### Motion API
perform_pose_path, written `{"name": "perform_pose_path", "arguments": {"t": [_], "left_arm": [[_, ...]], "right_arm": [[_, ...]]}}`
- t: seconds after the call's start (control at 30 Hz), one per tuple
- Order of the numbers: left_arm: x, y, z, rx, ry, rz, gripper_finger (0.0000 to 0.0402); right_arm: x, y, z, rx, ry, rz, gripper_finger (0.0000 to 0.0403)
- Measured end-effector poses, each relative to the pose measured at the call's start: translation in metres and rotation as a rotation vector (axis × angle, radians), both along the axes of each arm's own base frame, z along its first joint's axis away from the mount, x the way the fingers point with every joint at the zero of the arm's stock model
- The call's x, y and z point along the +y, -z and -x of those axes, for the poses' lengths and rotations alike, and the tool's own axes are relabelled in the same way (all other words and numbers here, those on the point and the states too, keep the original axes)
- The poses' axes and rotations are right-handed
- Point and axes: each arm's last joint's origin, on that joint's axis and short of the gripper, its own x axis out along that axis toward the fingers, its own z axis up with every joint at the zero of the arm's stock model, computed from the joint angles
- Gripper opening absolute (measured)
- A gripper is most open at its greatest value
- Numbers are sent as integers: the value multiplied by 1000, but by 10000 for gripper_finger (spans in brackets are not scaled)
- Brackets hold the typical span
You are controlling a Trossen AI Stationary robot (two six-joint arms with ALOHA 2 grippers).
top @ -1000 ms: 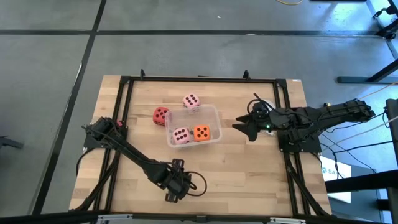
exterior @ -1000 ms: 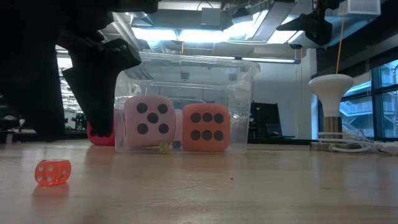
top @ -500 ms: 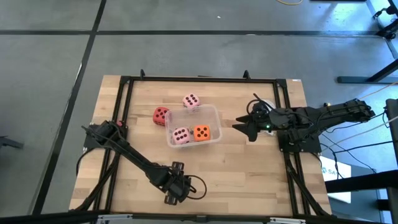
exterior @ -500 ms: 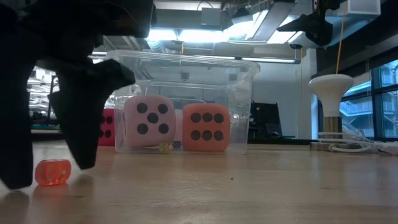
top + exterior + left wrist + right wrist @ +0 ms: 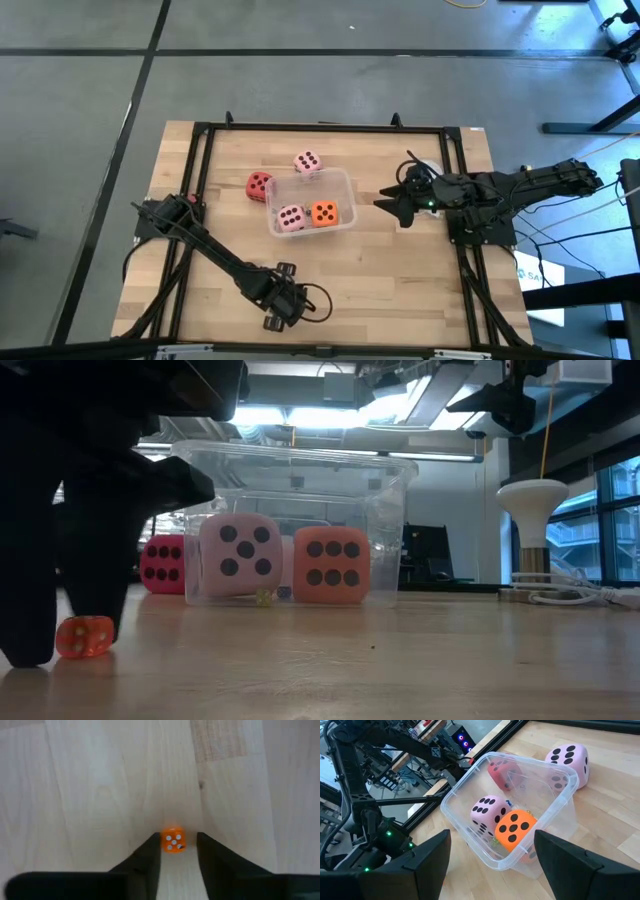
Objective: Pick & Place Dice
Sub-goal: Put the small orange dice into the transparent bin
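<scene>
I see one wooden table (image 5: 400, 270), and on it one clear tub (image 5: 310, 203) sitting near the middle. Two arms work here, so two grippers. The left gripper (image 5: 276, 316) is down at the near edge of the table, well apart from the tub; the right gripper (image 5: 386, 204) hangs just beside the tub's right side, its fingers (image 5: 427, 855) spread wide with nothing between them.

I count four big soft dice. Two are inside the tub, side by side: a pale pink die (image 5: 291, 217) and an orange die (image 5: 324, 213). Two lie outside it: a second pale pink die (image 5: 307, 163) against the tub's far wall and a red die (image 5: 259, 185) at its left wall (I cannot tell whether either truly touches the plastic).

There is also one tiny orange die (image 5: 173, 841) with white pips, clear-looking, resting on the bare wood at the near edge. The left gripper's fingers (image 5: 148, 860) stand on either side of it, narrowly apart, and from the wrist view I cannot tell whether they press it yet.

Compared with a second ago, the left gripper has slid toward the near edge and come down around the tiny die; in the low view it then blocked most of the red die, which now shows plainly. The tub, the four big dice and the right gripper have not shifted.
</scene>
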Motion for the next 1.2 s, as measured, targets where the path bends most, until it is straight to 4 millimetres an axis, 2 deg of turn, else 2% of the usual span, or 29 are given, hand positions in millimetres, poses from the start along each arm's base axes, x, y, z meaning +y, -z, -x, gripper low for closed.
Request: {"name": "perform_pose_path", "arguments": {"t": [0.2,0.43,0.63,0.9,1.2], "left_arm": [[0,0,0,8,-23,13,18],[0,-1,0,9,-37,22,9],[-1,-12,-1,-9,2,23,8],[10,-64,12,-126,17,20,8],[34,-152,41,-476,65,4,6]], "right_arm": [[0,0,0,1,1,0,285],[0,0,0,2,1,-1,285],[0,0,0,4,1,-1,285],[0,3,1,27,4,-1,285],[0,4,2,39,4,2,285]]}}
